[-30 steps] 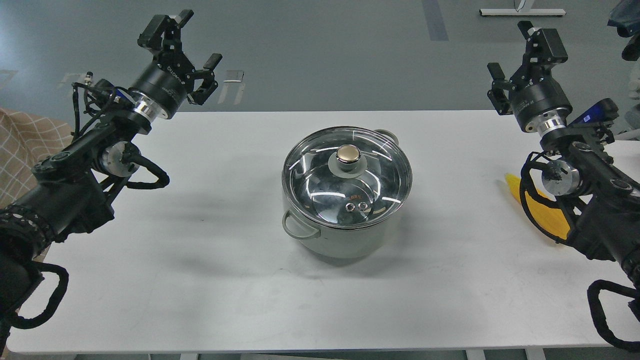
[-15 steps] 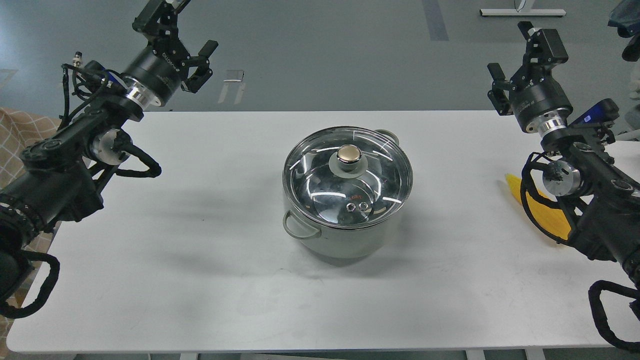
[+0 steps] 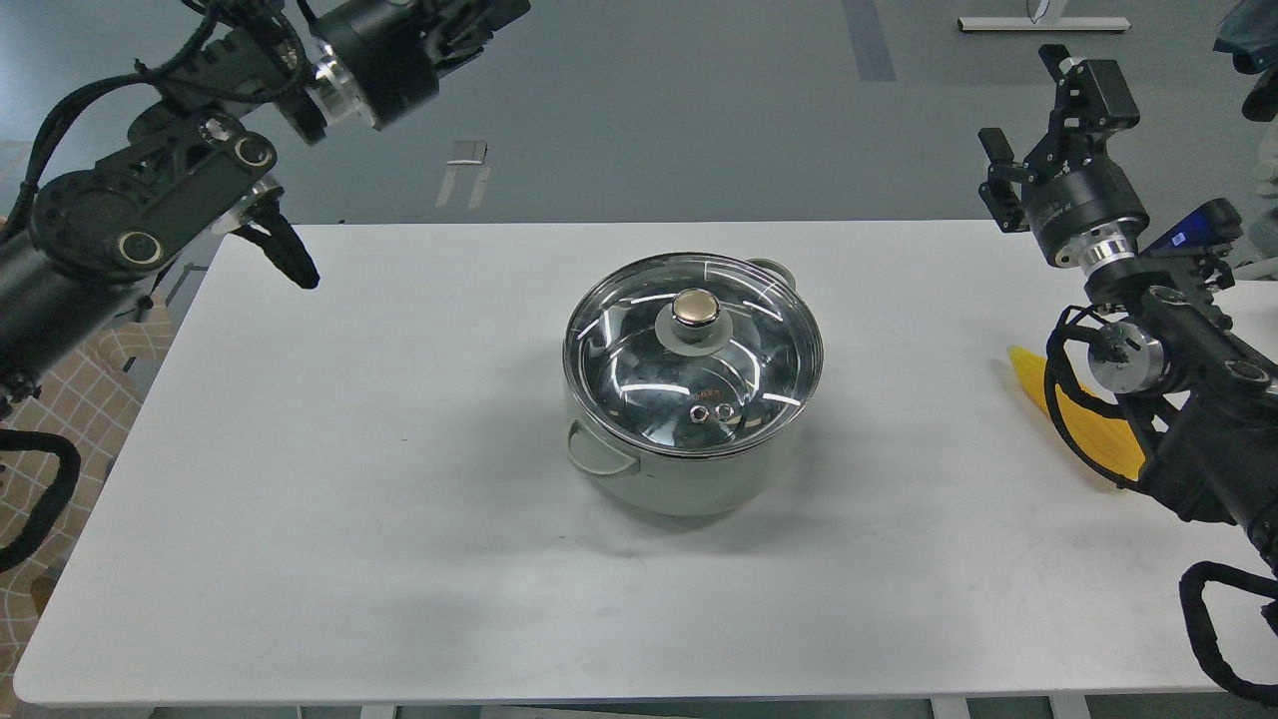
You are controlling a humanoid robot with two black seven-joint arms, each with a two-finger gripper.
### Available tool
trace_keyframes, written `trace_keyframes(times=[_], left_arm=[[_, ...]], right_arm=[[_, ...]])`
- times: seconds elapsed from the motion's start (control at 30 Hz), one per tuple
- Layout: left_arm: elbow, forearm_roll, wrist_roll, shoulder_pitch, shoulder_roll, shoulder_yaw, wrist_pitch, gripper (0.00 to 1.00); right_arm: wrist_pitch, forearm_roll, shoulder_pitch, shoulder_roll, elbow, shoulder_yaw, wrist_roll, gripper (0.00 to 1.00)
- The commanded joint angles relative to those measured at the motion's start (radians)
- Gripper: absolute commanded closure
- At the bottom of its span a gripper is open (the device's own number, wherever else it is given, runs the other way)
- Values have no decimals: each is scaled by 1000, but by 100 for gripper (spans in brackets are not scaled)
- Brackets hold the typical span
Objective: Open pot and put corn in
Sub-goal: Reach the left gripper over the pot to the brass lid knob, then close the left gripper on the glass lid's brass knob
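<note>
The pale grey-green pot (image 3: 699,484) stands in the middle of the white table (image 3: 329,519). A round glass lid (image 3: 639,374) with a gold knob (image 3: 696,308) covers it. The yellow corn (image 3: 1093,424) lies at the table's right edge, partly hidden behind my right arm. My right gripper (image 3: 1043,115) is open and empty, raised past the table's far right corner. My left gripper (image 3: 484,20) is high at the top edge, left of and far above the pot. It is partly cut off, and its fingers cannot be told apart.
A checked cloth (image 3: 60,399) lies beyond the table's left edge. Grey floor lies behind the table. My left arm's elbow (image 3: 140,210) hangs over the far left corner.
My left arm has swung up and to the right, and its gripper now reaches the top edge. The right arm, pot, lid and corn have hardly moved.
</note>
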Motion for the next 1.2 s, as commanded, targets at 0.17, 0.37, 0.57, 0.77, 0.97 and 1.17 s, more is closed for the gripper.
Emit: trace_keyframes(times=[0.17,0.37,0.57,0.77,0.97,1.17], left_arm=[[-150,616,0,41,-19,70,192,2],[-142,843,0,56,-62,176,247,2],[-101,974,0,95,-125,213,249,2],[-32,991,0,121,-162,222,250,2],[-32,984,0,139,-162,221,250,5],[-32,975,0,150,-159,219,250,33]], right_arm=[[-1,0,-5,0,0,-1,0,0],[-2,-1,-11,2,0,0,0,0],[-4,-3,-12,2,0,-1,0,0],[-4,-3,-12,2,5,-1,0,0],[-4,-3,-11,2,8,-37,0,0],[-4,-3,-11,2,9,-41,0,0]])
